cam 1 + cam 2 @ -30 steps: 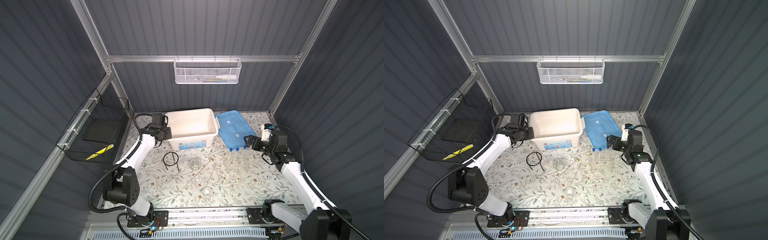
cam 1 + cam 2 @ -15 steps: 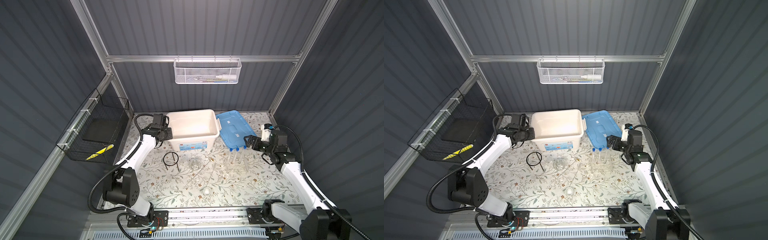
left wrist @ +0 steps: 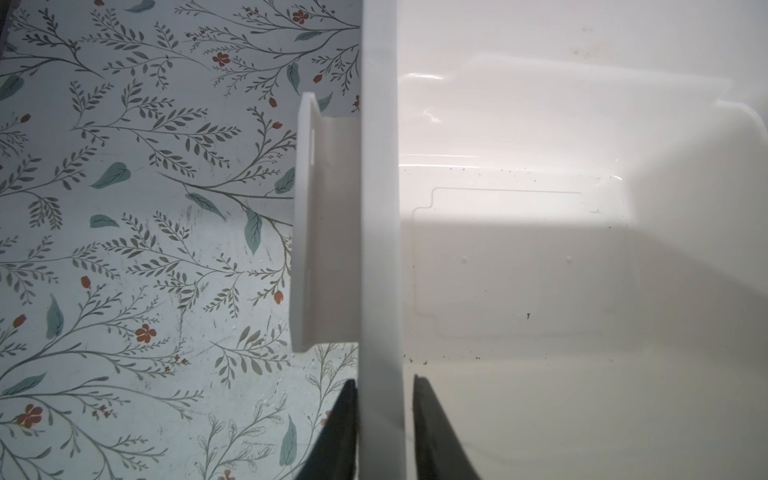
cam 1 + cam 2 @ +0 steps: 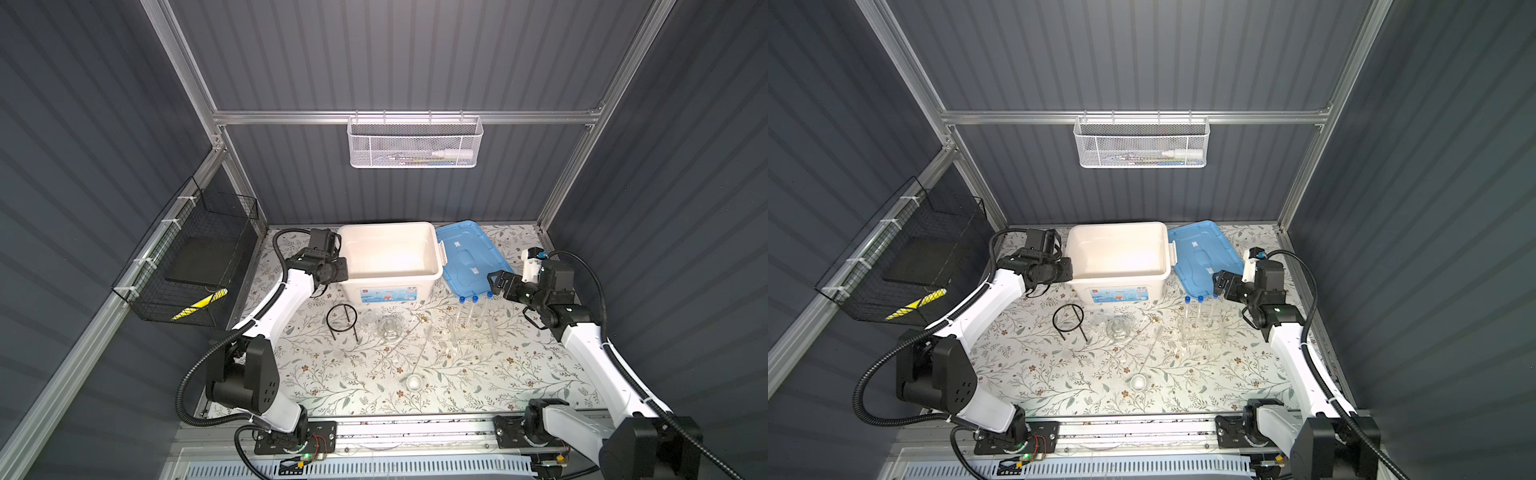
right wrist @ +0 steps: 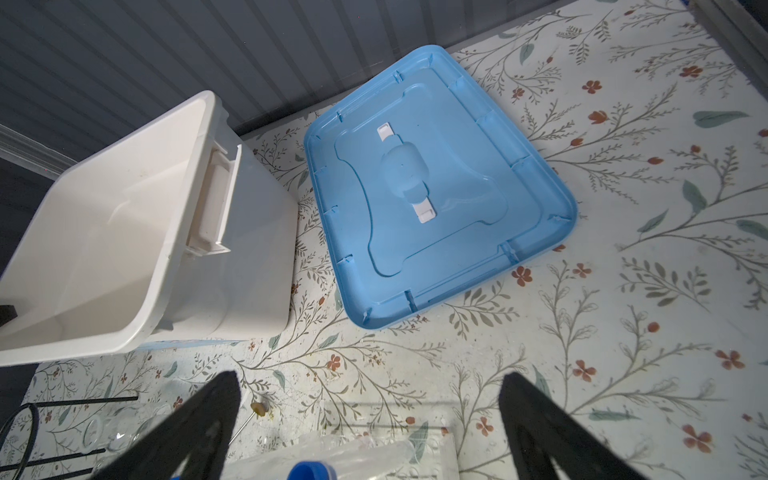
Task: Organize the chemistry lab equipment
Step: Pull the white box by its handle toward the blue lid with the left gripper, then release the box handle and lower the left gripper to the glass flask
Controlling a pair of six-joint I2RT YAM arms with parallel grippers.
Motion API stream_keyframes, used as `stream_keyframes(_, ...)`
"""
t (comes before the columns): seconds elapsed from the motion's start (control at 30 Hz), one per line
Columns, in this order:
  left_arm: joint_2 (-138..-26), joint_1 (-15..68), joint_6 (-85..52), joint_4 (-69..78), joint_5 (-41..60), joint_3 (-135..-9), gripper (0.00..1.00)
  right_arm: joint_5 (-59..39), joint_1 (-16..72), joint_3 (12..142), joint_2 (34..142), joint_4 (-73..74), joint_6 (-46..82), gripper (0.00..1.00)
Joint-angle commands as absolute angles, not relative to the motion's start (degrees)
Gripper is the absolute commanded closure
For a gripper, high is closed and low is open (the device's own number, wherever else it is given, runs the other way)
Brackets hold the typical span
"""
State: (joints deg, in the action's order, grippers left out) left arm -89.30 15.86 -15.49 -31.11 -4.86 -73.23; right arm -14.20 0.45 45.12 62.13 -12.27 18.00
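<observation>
White plastic storage box [image 3: 380, 208] rim sits inside left hand [image 3: 384, 384], gap showing, unclamped. Right hand [image 5: 370, 380] spread wide near blue-capped clear test tubes [image 4: 475, 299].

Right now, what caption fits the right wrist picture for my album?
Open right hand hovers over blue-capped test tubes, facing the blue lid and white storage box.

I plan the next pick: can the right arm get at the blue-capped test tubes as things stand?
Probably yes: the right gripper hangs open close above the blue-capped test tubes, with nothing between them.
</observation>
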Motion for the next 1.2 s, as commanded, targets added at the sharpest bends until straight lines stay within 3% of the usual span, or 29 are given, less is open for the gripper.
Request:
stream_keyframes(0.0,-87.74,16.26,-15.32,-33.61,-4.85,-72.48,0.65,-14.58,0.30,45.88,62.58,-12.55,18.37,0.01)
stream_keyframes(0.37,-84.61,16.65,-16.44,-36.02,-8.84,-73.03,0.29,-13.79,0.18,45.62,62.55,-12.57,18.03,0.01)
stream_keyframes(0.73,-79.35,19.14,-17.06,-37.22,-14.07,-71.94,0.06,-14.23,0.24,45.44,62.23,-12.35,17.62,0.01)
stream_keyframes(0.9,-77.57,23.80,-15.02,-37.33,-17.75,-72.30,0.03,-14.11,0.18,45.62,61.70,-12.68,17.23,0.01)
stream_keyframes(1.17,-80.96,38.30,-8.82,-41.84,-23.24,-76.55,0.05,-14.19,0.21,45.70,61.44,-13.09,17.40,0.01)
